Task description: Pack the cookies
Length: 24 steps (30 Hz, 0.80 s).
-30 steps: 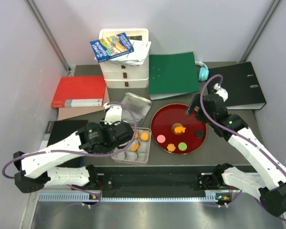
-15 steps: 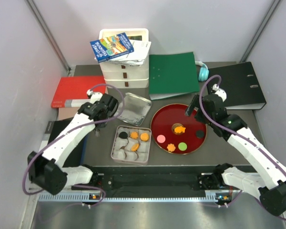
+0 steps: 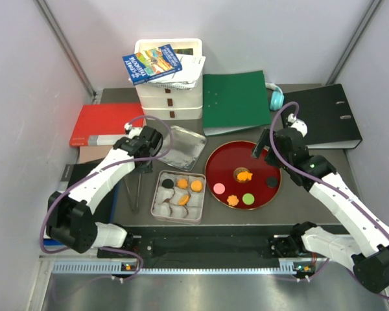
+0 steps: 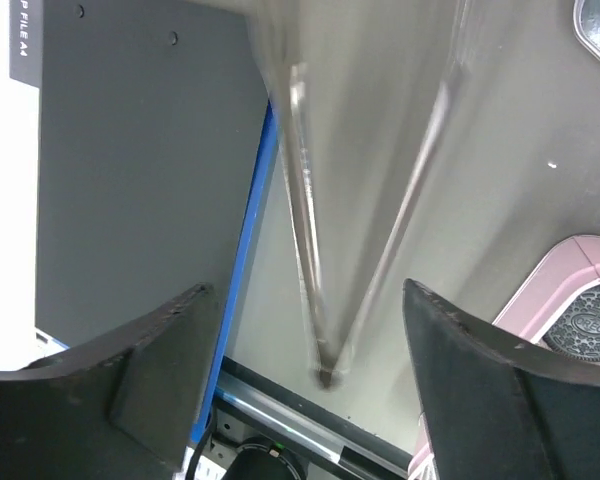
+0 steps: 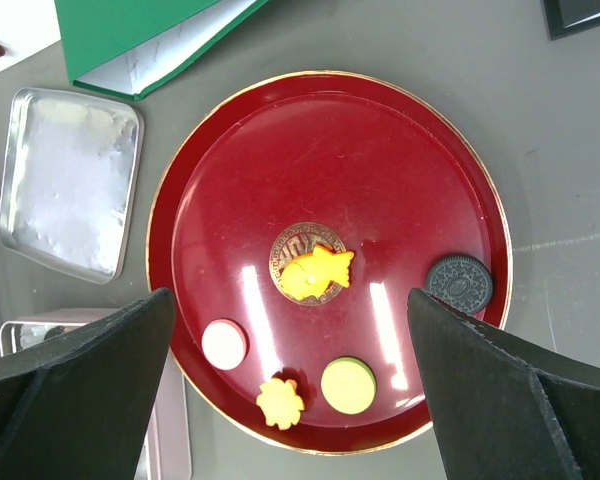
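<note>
Tongs (image 3: 135, 189) dropped from left hand (image 4: 310, 300), now spread and empty, right hand (image 5: 290, 298) wide open above cookies (image 5: 316, 274)

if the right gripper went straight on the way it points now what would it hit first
Probably the orange fish-shaped cookie at the middle of the red plate: it lies centred under the open right gripper in the wrist view. Nothing shows in between, though height is unclear.

Bright, even light falls from overhead, and shadows on the tabletop (image 3: 246, 217) are soft and short. In my right wrist view, white glare streaks cross the red plate (image 5: 380, 170). In my left wrist view, the metal tongs (image 4: 305, 230) are smeared with blur. The fingers (image 4: 160, 360) of my left gripper (image 4: 308, 292) look dark and soft-edged.
</note>
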### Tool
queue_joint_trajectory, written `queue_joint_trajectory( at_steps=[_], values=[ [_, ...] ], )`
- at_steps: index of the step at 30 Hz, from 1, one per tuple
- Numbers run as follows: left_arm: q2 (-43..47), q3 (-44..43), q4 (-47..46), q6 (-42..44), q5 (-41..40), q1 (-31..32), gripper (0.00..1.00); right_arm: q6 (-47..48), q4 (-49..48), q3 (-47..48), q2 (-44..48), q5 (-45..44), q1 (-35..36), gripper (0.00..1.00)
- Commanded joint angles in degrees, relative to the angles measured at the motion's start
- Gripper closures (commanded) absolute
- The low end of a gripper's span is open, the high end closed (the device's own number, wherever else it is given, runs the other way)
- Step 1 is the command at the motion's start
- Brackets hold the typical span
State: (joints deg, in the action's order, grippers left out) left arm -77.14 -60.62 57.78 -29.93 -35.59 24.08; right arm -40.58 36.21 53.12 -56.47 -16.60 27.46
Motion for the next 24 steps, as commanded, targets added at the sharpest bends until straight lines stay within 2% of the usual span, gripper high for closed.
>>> queue_joint_trajectory(
  at_steps=[1, 6, 9, 11, 14, 16, 20, 24],
  values=[
    [-0.2, -1.5, 0.7, -1.5, -2.9, -0.3, 0.15, 1.1, -2.5, -0.2, -0.4, -0.4, -0.6, 0.01],
    [1.7, -4.1, 2.7, -5.5, -5.5, -0.3, 0.15, 1.4, -2.8, -0.6, -0.3, -0.3, -0.6, 0.01],
    [6.4, -4.4, -4.3, -6.3, 0.2, -0.2, 0.17, 1.6, -3.1, -0.9, -0.4, -0.1, -0.6, 0.01],
    [7.9, -2.0, -14.0, -5.6, 7.7, -0.3, 0.26, 1.6, -3.3, -1.0, -0.4, 0.1, -0.6, 0.01],
    [3.2, -4.3, -18.5, -5.4, 17.1, -0.3, 0.27, 1.6, -3.3, -0.8, -0.5, 0.4, -0.6, 0.01],
    [-3.7, -7.0, -18.3, -5.9, 20.5, -0.3, 0.01, 1.9, -3.4, -0.8, -0.5, 0.7, -0.5, 0.01],
    [-13.1, -11.5, -22.6, -5.3, 27.9, -0.3, 0.01, 2.4, -3.3, -0.1, -0.7, 0.9, -0.6, 0.01],
    [-22.1, -16.5, -24.6, -1.8, 26.6, -0.3, 0.06, 3.0, -3.2, 0.7, -1.2, 0.9, -0.6, 0.01]
  ],
)
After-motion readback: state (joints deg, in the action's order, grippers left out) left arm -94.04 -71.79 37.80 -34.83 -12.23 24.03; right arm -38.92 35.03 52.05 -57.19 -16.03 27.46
